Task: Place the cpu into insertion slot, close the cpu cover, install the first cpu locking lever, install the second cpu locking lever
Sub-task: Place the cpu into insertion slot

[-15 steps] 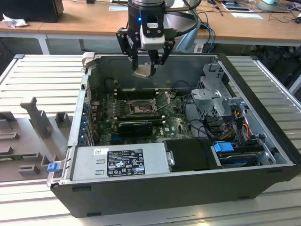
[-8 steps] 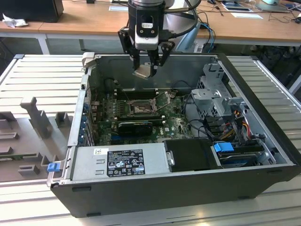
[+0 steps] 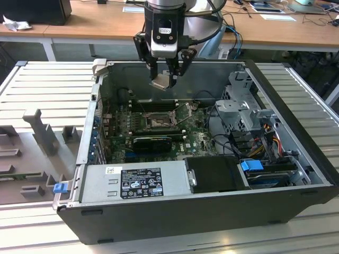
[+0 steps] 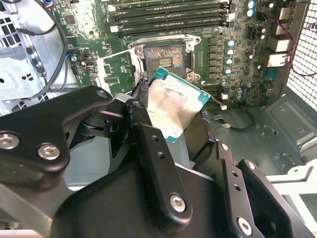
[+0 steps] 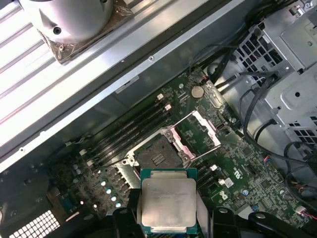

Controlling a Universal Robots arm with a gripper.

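Left of scene: a grey moulded tray (image 3: 37,153) lies on the slatted worktop (image 3: 47,79), at the exterior view's left of the computer case (image 3: 288,114).
Case: it lies on its side with the panel off and the green board showing inside.
End effector: the end effector (image 3: 165,78) hangs over the case, its fingers pinched on the cpu (image 3: 160,82).
Cpu: the chip is held in the air, metal top facing the wrist cameras, and is not seated.
Key relation: the insertion slot (image 5: 156,156) sits below the chip, bare and open. The chip is square, and its edges look turned well against the slot's.
Cpu cover: the cpu cover (image 5: 198,134) stands swung up beside the slot.
Writing: the power supply (image 3: 135,182) carries a black and white label (image 3: 142,183). I cannot make out its print.
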